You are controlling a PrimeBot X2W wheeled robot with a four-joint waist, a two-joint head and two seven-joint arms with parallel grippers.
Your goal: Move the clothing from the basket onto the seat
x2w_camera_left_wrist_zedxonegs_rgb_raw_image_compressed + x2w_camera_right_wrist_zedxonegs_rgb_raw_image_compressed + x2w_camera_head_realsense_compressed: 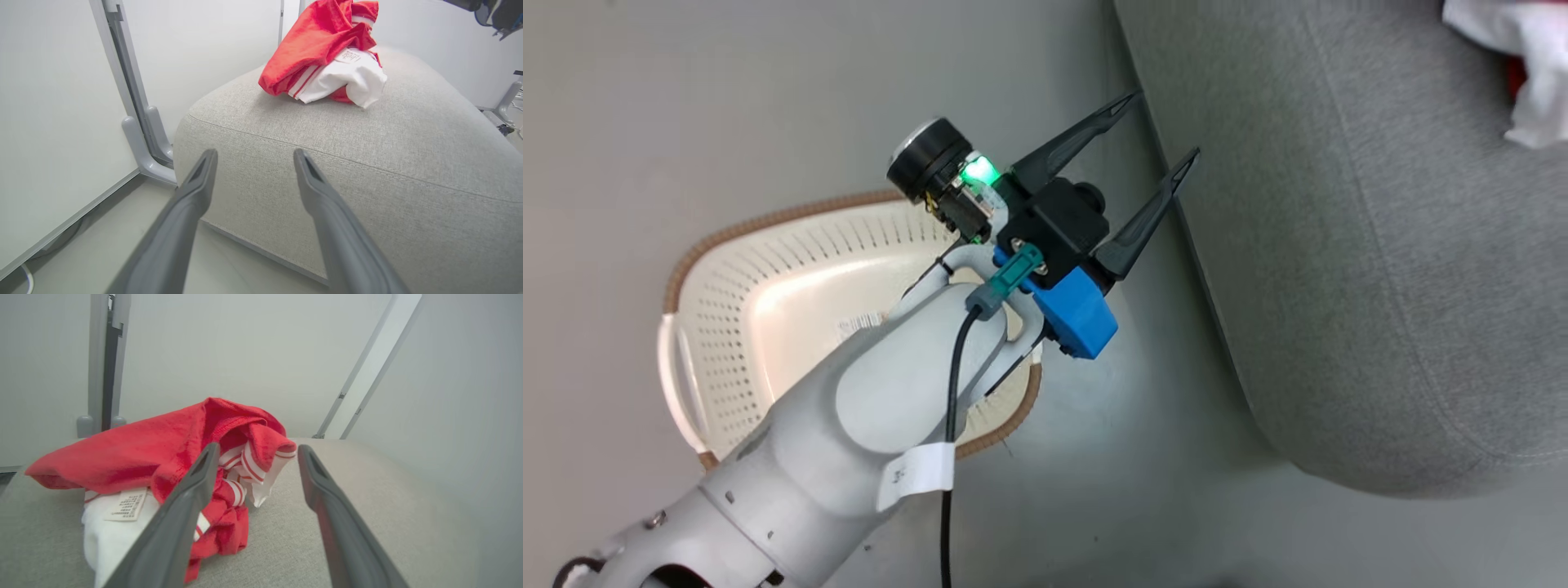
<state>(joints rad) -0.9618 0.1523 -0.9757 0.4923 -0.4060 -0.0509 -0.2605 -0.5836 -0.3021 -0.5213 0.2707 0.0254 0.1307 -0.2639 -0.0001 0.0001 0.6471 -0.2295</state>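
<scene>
The clothing [322, 53] lies in a crumpled heap on top of the seat [327, 143], well back from its rounded corner; it is bright red fabric with white stripes and a white lining turned outward. The seat is grey woven upholstery with a stitched seam running below its top edge; it stands on a smooth pale grey floor [1143, 490], among plain white wall panels [53, 122] held by grey metal posts [139, 118] with rounded feet. The basket [735, 327] sits on the floor near the seat, cream-white and perforated, with a brown woven-look rim; the robot's pale left forearm [866, 416] covers part of it.

The left end effector [1166, 122] hangs by the seat's edge, its two dark fingers spread and holding nothing. The right end effector [258, 448] is low over the seat top with its fingers spread too; one finger crosses in front of the clothing, and I cannot tell whether it touches.

A white care label [126, 504] on the lining carries rows of fine print, too small to read; a white tag [915, 478] wraps the arm's black cable, its marks unreadable.
</scene>
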